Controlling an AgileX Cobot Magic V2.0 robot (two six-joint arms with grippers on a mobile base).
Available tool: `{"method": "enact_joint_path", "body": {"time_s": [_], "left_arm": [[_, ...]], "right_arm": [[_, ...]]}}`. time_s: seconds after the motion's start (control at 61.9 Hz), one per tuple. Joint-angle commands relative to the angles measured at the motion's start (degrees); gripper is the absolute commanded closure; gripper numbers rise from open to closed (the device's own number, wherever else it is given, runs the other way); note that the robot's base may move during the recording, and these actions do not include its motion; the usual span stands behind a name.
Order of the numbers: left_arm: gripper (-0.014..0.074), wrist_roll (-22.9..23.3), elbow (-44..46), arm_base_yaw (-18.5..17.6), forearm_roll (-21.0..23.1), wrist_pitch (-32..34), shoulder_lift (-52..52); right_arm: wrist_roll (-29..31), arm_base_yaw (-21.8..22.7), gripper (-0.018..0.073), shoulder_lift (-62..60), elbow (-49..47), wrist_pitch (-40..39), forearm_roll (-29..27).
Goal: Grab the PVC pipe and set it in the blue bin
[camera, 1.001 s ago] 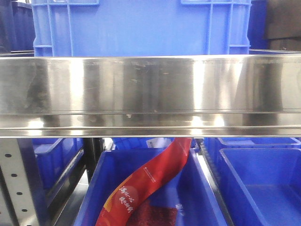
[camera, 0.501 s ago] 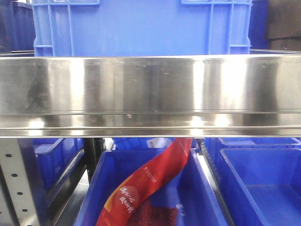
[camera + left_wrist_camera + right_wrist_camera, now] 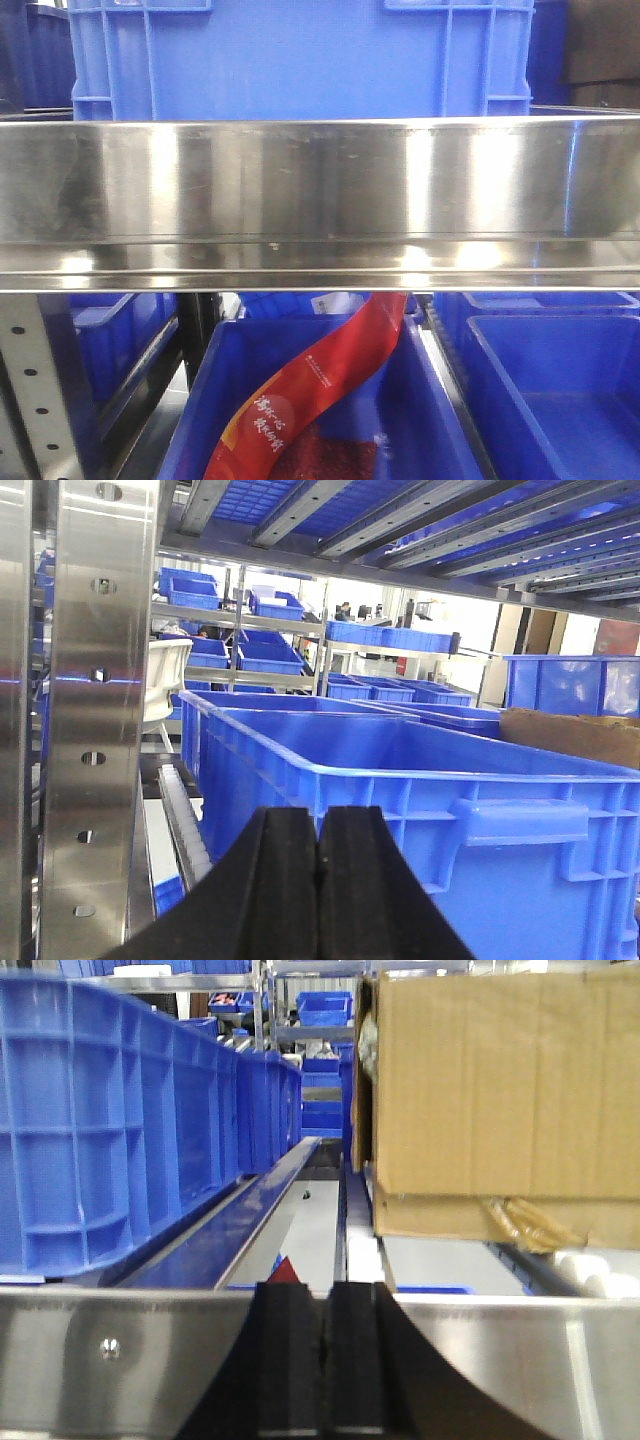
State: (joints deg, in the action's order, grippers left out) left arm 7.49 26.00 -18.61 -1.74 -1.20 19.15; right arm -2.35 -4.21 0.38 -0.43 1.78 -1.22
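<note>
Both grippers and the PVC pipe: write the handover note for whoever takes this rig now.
Left gripper: shut, holding nothing, facing the side of a blue bin.
Right gripper: shut, holding nothing, behind a steel rail, between blue bins and a cardboard box.
PVC pipe: not visible in any view.
Front view: steel shelf beam, a red packet in the lower bin.
Done: nothing visible. Left: find pipe, grab, place in blue bin.

A steel shelf rail (image 3: 320,200) crosses the front view, with a red packet (image 3: 310,395) slanting below it, while a perforated steel post (image 3: 95,720) stands left of the left gripper and a cardboard box (image 3: 500,1100) sits up and right of the right one.
</note>
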Motion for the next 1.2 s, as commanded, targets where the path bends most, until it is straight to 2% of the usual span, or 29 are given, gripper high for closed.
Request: {"method": "enact_joint_path", "body": {"time_s": [0.0, 1.179], "left_arm": [[0.0707, 0.0, -0.2, 0.3, 0.0, 0.9, -0.2], [0.0707, 0.0, -0.2, 0.3, 0.0, 0.9, -0.2]], "right_arm": [[0.0, 0.2, 0.0727, -0.4, 0.4, -2.1, -0.6], [0.0, 0.2, 0.0727, -0.4, 0.4, -2.4, -0.6]]}}
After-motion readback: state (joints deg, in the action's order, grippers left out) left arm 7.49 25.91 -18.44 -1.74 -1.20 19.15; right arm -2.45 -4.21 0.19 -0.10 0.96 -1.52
